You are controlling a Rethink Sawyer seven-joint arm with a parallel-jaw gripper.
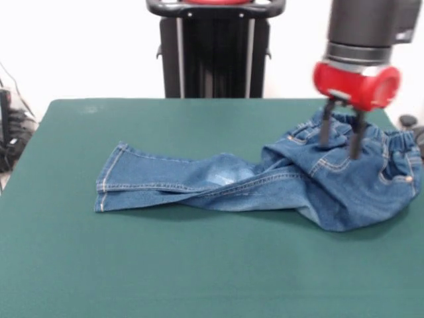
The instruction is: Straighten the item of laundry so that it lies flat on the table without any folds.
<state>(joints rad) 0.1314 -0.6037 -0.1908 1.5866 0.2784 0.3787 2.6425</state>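
The item of laundry (265,182), a small pair of blue denim jeans, lies on the green table (199,271) in the front view. Its legs stretch to the left, one folded over the other, with a faded patch near the middle. The waistband end is bunched and raised at the right, elastic edge toward the table's right side. My gripper (341,151) hangs from the red wrist directly over that bunched part. Its two dark fingers (326,132) stand apart, tips well above the denim near a back pocket. No cloth shows between them.
The black pedestal (215,50) stands behind the table's far edge. Dark cables and equipment (10,129) sit off the table's left side. The jeans' waistband reaches close to the table's right edge.
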